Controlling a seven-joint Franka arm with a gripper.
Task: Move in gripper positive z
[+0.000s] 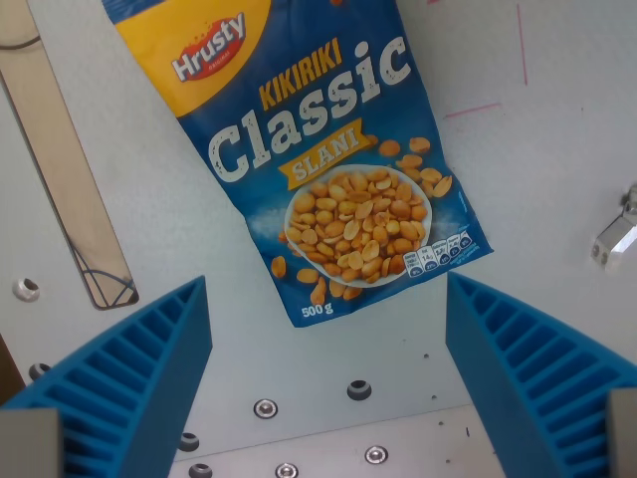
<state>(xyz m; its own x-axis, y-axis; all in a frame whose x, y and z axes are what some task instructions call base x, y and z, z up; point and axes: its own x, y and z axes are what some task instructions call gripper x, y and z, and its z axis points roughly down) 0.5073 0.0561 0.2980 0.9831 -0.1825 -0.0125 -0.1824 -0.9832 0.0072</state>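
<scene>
Wrist view looks straight down on a pale grey table (149, 199) with the gripper (328, 368) framing the lower half of the picture. At the far left of the wrist view, a light wooden strip (62, 159) lies on the table, running diagonally from the upper left corner down to a rounded end marked with a dark curved line. Just below it sits a small metal screw head (27, 289) set in the surface. Next comes the left blue ribbed finger (129, 383), rising from the bottom edge and tapering to a point. Between the two fingers the table shows a scatter of bolts and holes (358, 389), and the gap holds nothing: the jaws stand wide apart, gripping no object. Above that gap, reaching right up to the right fingertip in the view, lies a blue peanut bag (328, 149), flat on the table and tilted, its yellow "Hrusty" corner at the top of the frame and its "500 g" corner pointing down toward the gripper. The print reads "Kikiriki Classic Slani" over a bowl of peanuts. Further right stands the right blue ribbed finger (532, 378). Beyond it, thin red lines (522, 45) mark the table, and a small metal bracket (617, 237) sits at the right edge.
</scene>
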